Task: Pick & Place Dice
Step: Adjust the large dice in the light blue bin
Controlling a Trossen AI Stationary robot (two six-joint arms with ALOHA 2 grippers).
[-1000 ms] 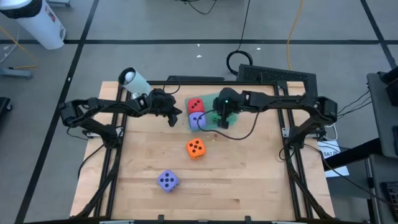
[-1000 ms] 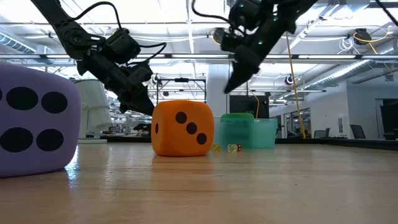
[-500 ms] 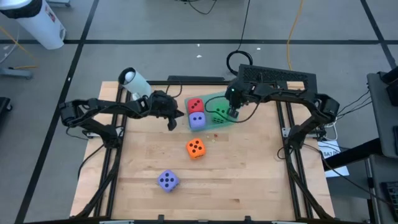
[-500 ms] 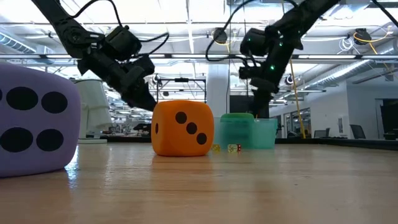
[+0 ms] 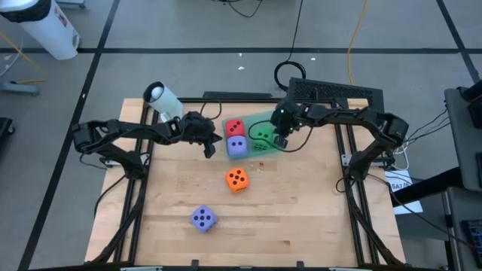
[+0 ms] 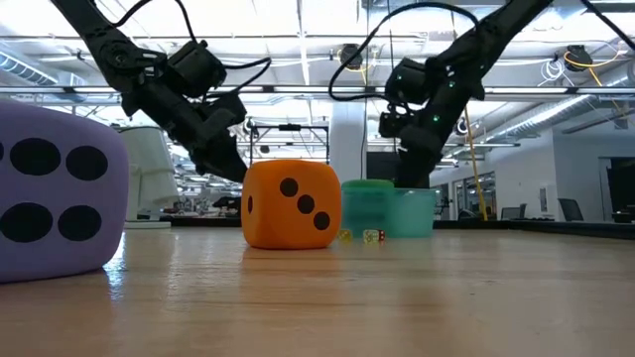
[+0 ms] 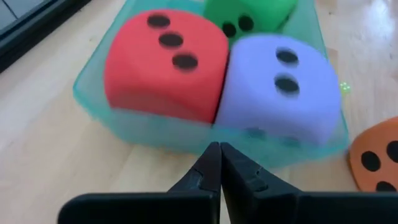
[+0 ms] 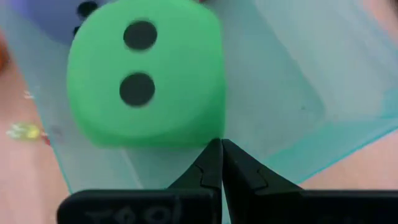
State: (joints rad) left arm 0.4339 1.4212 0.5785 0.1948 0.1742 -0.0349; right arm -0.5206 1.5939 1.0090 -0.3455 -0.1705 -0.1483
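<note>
No readable words, brands or printed numbers anywhere except "Tool" on the right gripper. White tag off the table's right edge carries print, too small to read. Dice faces carry pips only, no numerals.

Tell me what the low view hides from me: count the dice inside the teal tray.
Observer: Three: the red die, a purple die and the green die sit in the teal tray.
Operator: Report the right gripper.
Observer: The right gripper is shut, empty, at the tray's edge beside the green die.
Operator: Give me the left one.
Observer: The left gripper is shut too, empty, just outside the tray near the red die.
</note>
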